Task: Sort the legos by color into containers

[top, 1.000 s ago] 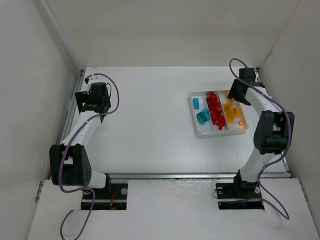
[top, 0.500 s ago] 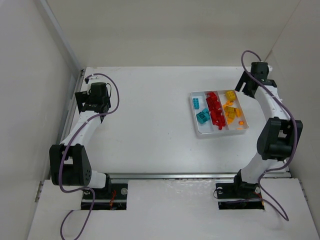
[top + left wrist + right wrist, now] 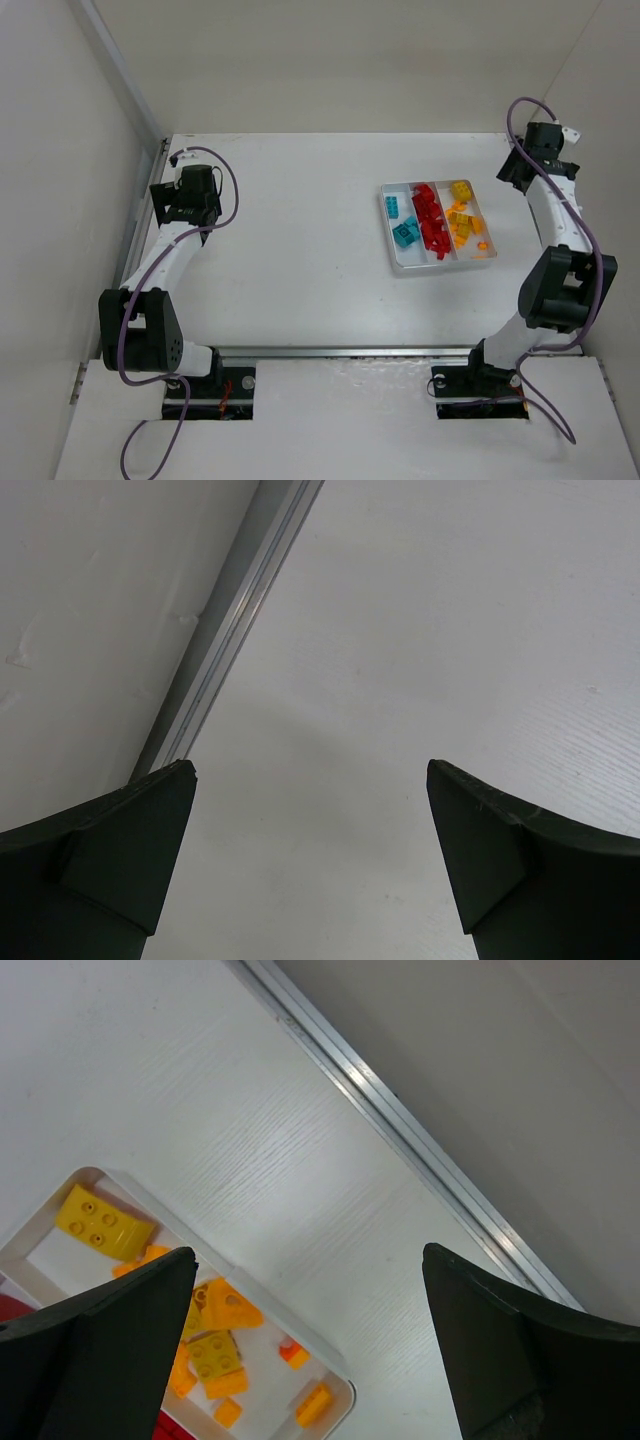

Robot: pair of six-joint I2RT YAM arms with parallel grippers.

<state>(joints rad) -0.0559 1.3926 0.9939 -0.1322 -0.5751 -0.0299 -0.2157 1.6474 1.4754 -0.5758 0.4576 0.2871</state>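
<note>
left gripper [image 3: 308,770]: jaws spread wide, nothing between them; hangs over bare table [image 3: 300,240] beside the left edge rail [image 3: 232,620].
tray [image 3: 408,260]: white, three long compartments; sits on the right half of the table, well apart from the left gripper.
left compartment: teal legos [image 3: 404,232].
middle compartment: red legos [image 3: 430,222].
right compartment: yellow and orange legos [image 3: 462,222].
right gripper [image 3: 309,1252]: jaws wide apart, empty; above the table near the tray's far right corner, clear of it.

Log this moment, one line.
left jaws: open, empty | right jaws: open, empty, beside tray | legos: teal left compartment, red middle, yellow-orange right
</note>
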